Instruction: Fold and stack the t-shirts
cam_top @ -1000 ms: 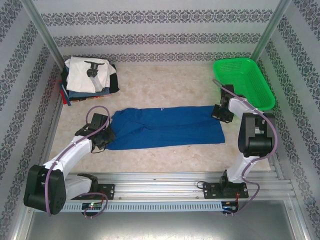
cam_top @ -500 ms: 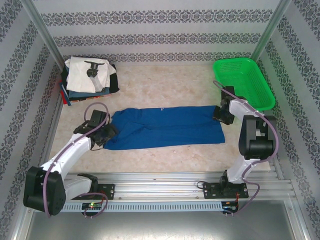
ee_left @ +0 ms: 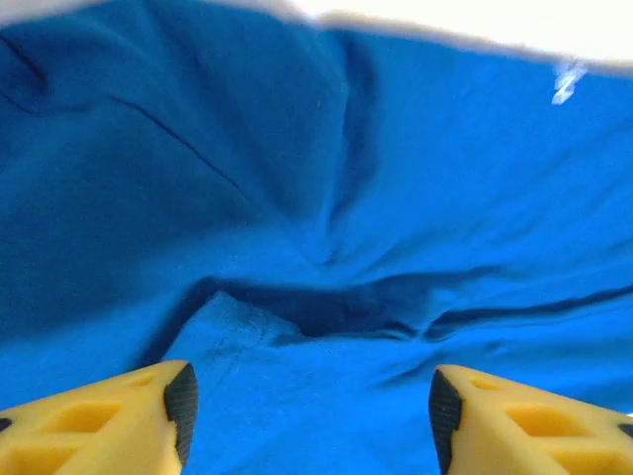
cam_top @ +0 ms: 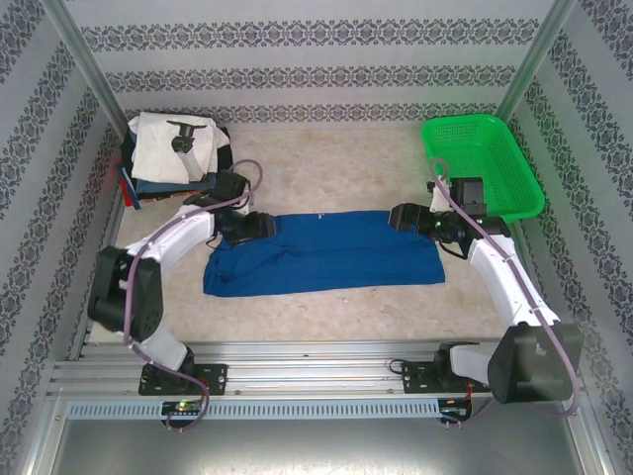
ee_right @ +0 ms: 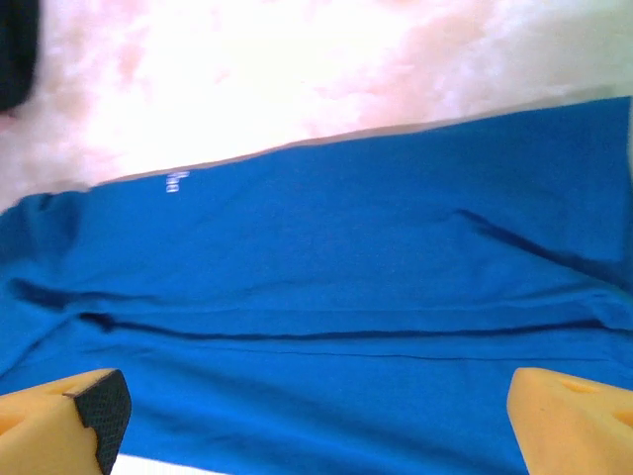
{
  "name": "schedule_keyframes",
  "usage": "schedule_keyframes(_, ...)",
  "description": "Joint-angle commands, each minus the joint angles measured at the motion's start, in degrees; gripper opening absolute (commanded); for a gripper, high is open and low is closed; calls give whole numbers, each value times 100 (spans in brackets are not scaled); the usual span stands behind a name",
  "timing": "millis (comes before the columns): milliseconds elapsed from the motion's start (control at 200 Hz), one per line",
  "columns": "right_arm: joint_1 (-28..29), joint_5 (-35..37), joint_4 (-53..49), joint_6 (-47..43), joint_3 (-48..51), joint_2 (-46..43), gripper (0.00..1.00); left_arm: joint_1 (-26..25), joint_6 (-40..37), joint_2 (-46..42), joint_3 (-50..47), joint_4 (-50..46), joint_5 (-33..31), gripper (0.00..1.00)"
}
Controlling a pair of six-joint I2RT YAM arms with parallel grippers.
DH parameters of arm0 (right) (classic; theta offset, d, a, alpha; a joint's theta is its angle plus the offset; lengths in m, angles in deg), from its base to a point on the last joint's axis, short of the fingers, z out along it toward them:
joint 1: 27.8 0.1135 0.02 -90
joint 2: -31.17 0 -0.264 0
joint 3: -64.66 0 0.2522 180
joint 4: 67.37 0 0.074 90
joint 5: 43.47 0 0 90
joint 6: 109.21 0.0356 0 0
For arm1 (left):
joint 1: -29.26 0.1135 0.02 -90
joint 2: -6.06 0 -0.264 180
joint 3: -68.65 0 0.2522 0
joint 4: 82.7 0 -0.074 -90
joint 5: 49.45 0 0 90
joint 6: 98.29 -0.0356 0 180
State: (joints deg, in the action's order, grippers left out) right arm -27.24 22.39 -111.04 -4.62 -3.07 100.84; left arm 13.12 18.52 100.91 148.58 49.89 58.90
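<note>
A royal-blue t-shirt (cam_top: 326,252) lies flat in the middle of the table, folded into a long band running left to right. My left gripper (cam_top: 259,228) hovers over its far left part, open, with rumpled blue cloth (ee_left: 326,228) below its yellow fingers (ee_left: 148,416) and nothing pinched. My right gripper (cam_top: 399,217) hangs over the far right part, open wide above smooth blue cloth (ee_right: 336,287), with its fingers (ee_right: 74,416) far apart. Folded t-shirts (cam_top: 173,153), a white one on top of dark and coloured ones, sit stacked at the back left.
A green plastic basket (cam_top: 485,163) stands at the back right, just behind the right arm. Patterned walls close in the table on three sides. Bare pale tabletop (cam_top: 326,168) lies between the stack and the basket and in front of the shirt.
Both grippers went from shut to open and let go of the shirt's ends. The left arm swung up and inward to the far left part; the right moved inward along the far edge.
</note>
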Motion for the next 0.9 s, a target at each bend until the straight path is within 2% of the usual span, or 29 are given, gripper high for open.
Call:
schedule_keyframes(0, 97, -653, 20, -150, 205, -151, 98, -29, -739, 181, 307, -783, -239, 61)
schedule_keyframes(115, 141, -693, 35, -140, 295, -276, 98, -25, -795, 408, 508, -775, -494, 58)
schedule_keyframes(510, 138, -531, -133, -202, 146, -171, 98, -51, -1159, 894, 590, -1029, -449, 51)
schedule_keyframes(555, 137, -513, -120, -185, 131, -157, 98, -60, -1177, 895, 563, -1010, -445, 48)
schedule_keyframes(734, 138, -445, -22, -118, 95, -96, 98, -227, -1242, 879, 552, -964, -490, 22)
schedule_keyframes(894, 138, -390, -15, -88, 57, -59, 98, -459, -1305, 766, 459, -1064, -641, 14)
